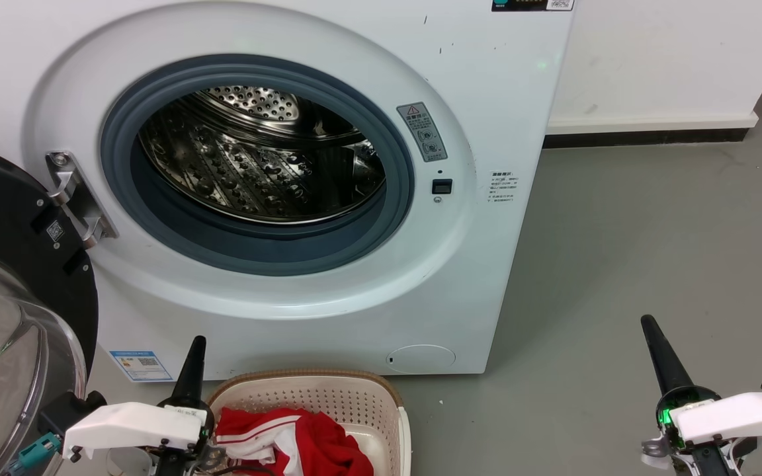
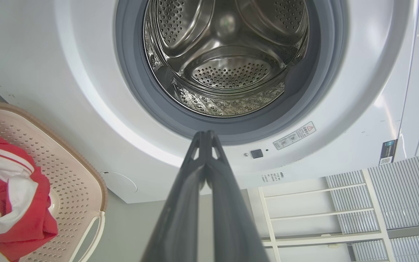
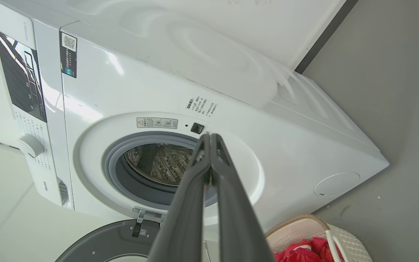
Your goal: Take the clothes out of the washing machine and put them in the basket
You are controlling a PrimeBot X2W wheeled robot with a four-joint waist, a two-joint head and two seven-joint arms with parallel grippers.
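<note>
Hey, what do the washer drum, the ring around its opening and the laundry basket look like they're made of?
Drum: polished steel by the look, mirror-bright with rows of punched holes. Ring around the opening: matte grey, likely rubber, no glare. Laundry basket: cream moulded plastic, perforated walls; its brown rim looks woven, perhaps only patterned.

Both arms sit low and near, pale wrists roughly level. The left gripper [image 1: 196,345] points away, fingers pressed together. The right gripper [image 1: 649,327], well apart at right, is likewise closed, leaning slightly left.
</note>
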